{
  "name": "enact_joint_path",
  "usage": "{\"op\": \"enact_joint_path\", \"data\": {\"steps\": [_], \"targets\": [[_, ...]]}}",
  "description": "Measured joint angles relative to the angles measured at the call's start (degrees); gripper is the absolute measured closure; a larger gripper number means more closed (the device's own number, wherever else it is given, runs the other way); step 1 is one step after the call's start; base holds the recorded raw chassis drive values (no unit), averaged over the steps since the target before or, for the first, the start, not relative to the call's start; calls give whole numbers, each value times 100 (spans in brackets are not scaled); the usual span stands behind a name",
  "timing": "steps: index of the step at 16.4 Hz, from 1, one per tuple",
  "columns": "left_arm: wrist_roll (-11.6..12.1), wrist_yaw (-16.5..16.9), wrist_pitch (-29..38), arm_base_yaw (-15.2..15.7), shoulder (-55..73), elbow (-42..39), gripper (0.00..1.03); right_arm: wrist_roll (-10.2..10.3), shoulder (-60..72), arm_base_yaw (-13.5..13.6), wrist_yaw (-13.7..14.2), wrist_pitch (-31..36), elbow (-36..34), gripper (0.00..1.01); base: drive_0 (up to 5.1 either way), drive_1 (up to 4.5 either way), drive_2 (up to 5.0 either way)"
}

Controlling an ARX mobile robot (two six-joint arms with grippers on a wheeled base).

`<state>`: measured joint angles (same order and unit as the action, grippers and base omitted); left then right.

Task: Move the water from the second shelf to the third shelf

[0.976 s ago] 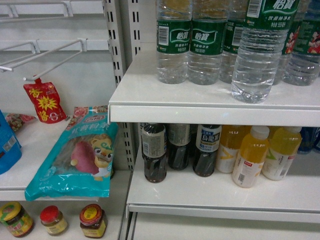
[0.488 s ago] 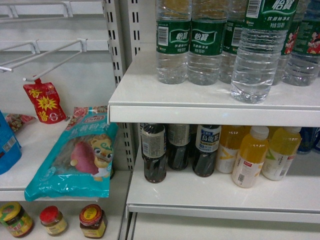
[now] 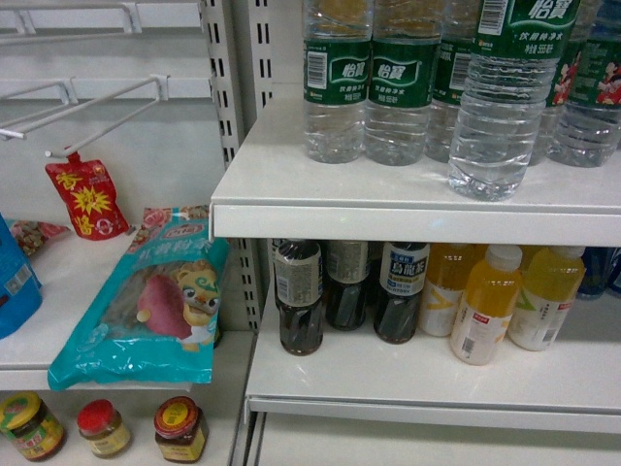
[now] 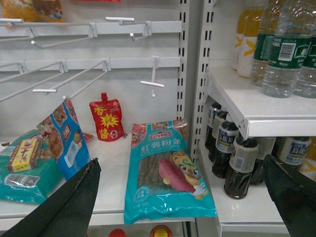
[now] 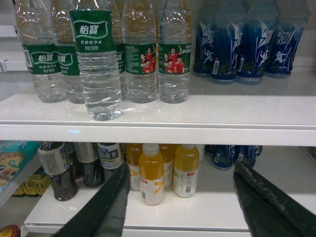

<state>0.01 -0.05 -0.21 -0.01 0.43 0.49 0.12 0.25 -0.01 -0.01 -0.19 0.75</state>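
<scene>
Full water bottle stands ahead, above the spread right gripper
Heavy, slick, thin-walled; clamp the ribbed midsection below the label; left gripper also spread

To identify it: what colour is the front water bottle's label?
Dark green with white characters; right wrist view shows it best.

We're in a shop aisle here: white metal shelving on slotted uprights, with rows of identical green-labelled water bottles lined up at 12 o'clock and dark drink bottles and yellow juice bottles ranked below them. Over at 9 o'clock, bare display hooks jut from the back panel, a red pouch stands on the shelf below, and a teal snack bag lies on its shelf with jars beneath.
</scene>
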Motion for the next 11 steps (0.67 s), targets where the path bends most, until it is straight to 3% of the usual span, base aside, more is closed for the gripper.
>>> {"op": "enact_joint_path", "data": {"steps": [1, 3, 11], "targets": [[-2, 0, 0, 0, 0, 0, 5, 0, 0, 0, 0, 0, 0, 22, 0, 0, 0], [-2, 0, 0, 0, 0, 2, 5, 0, 0, 0, 0, 0, 0, 2, 0, 0, 0], [-2, 0, 2, 0, 0, 2, 5, 2, 0, 0, 0, 0, 0, 3, 0, 0, 0]]}}
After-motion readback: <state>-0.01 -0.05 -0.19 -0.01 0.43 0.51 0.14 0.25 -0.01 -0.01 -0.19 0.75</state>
